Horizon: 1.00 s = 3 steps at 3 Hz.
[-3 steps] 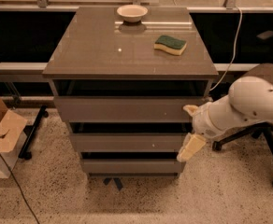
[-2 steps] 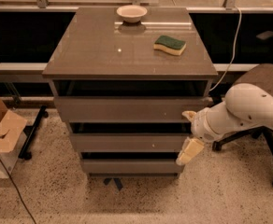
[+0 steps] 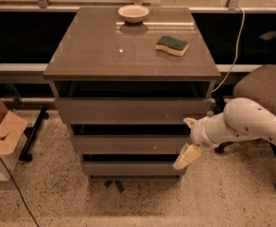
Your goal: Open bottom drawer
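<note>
The bottom drawer [image 3: 133,168] is the narrowest grey-brown front, lowest of three on the cabinet [image 3: 128,56], and sits shut with a dark gap above it. The mid-width drawer [image 3: 128,144] and the widest top drawer [image 3: 131,110] are above it. My gripper [image 3: 188,139] is at the cabinet's right front edge, open. Its upper fingertip [image 3: 190,122] is near the top drawer's lower right corner. Its lower cream fingertip [image 3: 185,156] hangs at the right end of the gap above the bottom drawer. My white arm [image 3: 242,126] reaches in from the right.
A bowl [image 3: 133,13] and a green-yellow sponge [image 3: 172,45] sit on the cabinet top. An office chair [image 3: 265,86] stands to the right behind my arm. A cardboard box [image 3: 1,136] is on the floor at left. A cable [image 3: 235,51] hangs at right.
My gripper has moved down and slightly left along the cabinet's right edge, so the lower finger now sits by the bottom drawer's top right corner. The drawers have not moved.
</note>
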Each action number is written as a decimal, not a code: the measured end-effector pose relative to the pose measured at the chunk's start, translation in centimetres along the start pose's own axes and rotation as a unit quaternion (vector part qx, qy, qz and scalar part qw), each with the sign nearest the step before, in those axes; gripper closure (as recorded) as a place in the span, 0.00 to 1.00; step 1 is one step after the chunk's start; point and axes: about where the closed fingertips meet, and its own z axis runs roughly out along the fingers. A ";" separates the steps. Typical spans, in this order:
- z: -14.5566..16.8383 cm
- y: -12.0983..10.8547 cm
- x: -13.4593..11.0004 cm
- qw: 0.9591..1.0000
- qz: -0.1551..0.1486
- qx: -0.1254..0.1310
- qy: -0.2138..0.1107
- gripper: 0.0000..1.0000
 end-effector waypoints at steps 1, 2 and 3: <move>3.5 -0.1 2.4 1.000 0.021 0.013 -0.010 0.00; 7.9 -0.3 6.7 0.998 0.061 0.020 -0.018 0.00; 10.5 -0.1 9.3 0.996 0.082 0.012 -0.017 0.00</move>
